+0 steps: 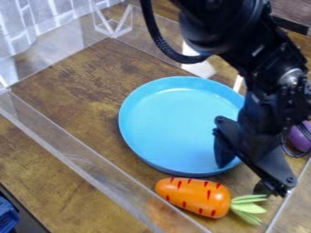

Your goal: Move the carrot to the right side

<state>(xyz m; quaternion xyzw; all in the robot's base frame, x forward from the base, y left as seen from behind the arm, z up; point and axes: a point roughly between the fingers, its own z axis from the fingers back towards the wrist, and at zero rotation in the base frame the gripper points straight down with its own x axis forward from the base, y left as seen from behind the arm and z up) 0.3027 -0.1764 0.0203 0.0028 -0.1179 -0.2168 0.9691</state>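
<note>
Carrot [195, 196] lies on its side on the wooden table [73, 100], at six o'clock from the blue plate [170, 118], just off its rim, green top pointing toward three o'clock. Black gripper [270, 178] straddles the plate's lower-right rim near the carrot, about two o'clock from it, jaws spread wide and empty. Purple eggplant [300, 136] sits at the plate's three o'clock, partly hidden by the arm.
</note>
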